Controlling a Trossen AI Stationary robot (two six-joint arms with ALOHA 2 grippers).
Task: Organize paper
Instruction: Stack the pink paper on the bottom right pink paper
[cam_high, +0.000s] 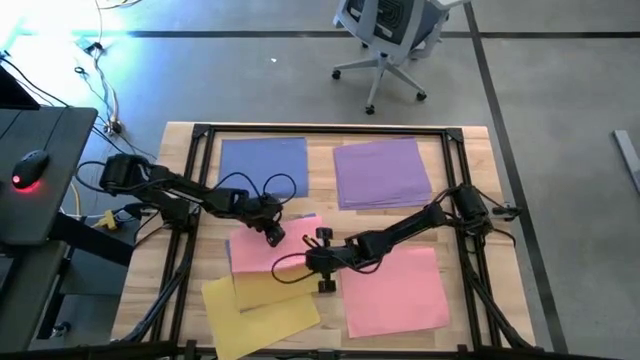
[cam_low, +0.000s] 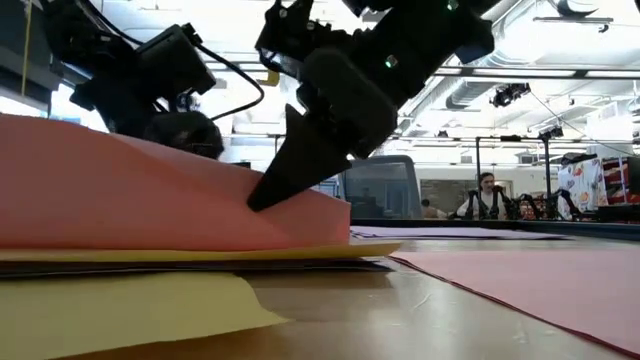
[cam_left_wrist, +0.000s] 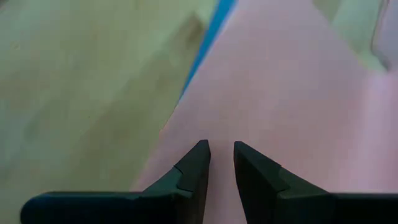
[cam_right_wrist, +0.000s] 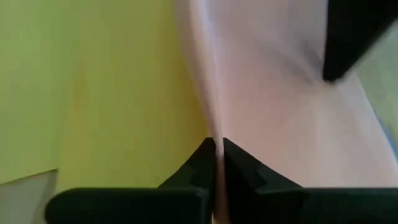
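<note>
Pink sheet (cam_high: 262, 250) lies mid-bench over yellow sheets (cam_high: 262, 300), its edge lifted, pinched by the right hand (cam_right_wrist: 217, 149). Left hand (cam_left_wrist: 221, 155) hovers over its far part, fingers slightly parted, holding nothing. Other piles fill the bench corners.

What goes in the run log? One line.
right pincer: shut on pink sheet edge | left pincer: over it, slightly apart | yellow sheet: underneath
</note>
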